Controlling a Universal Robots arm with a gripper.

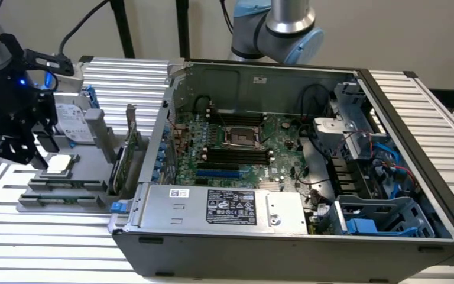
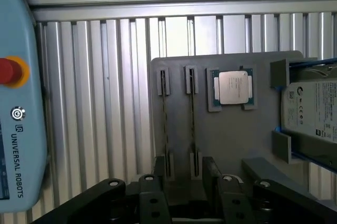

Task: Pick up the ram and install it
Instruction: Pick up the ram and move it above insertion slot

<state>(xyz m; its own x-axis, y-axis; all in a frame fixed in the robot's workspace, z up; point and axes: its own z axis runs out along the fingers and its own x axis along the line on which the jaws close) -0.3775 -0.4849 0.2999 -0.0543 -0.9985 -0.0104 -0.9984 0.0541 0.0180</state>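
The gripper [image 2: 185, 163] hangs above the grey parts holder [image 2: 231, 145], over its edge on the exterior view's left; its black fingers [image 2: 211, 174] are spread apart and grasp nothing.

The ram [image 2: 192, 124] stands on its long edge in the holder, each end caught in a slotted bracket. That pose leaves both flat faces free for the pads to close on; the stick appears to line up with the gap between the fingers, though no contact shows. A second stick [image 2: 165, 124] is racked the same way just beside it, toward the holder's outer edge. On the ram's other side the processor chip [image 2: 234, 87] lies flat in its own recess; beyond that the hard drive [image 2: 313, 110] sits between raised blocks at the holder's opposite edge.

The holder rests on the ribbed aluminium bench [image 1: 22, 236], just beside the computer case [image 1: 290, 248] on the exterior view's left. The case lies on its side with the panel off, so the motherboard [image 1: 278, 133] faces up and its long black memory slots [image 1: 235, 157] can be reached from above.

A light-blue Universal Robots pendant [image 2: 16, 129] with a red stop button [image 2: 6, 71] lies apart from the holder, on the second stick's side.

By the look of it the task is at its outset — the ram is not yet lifted, and the pick-up is the step in hand.
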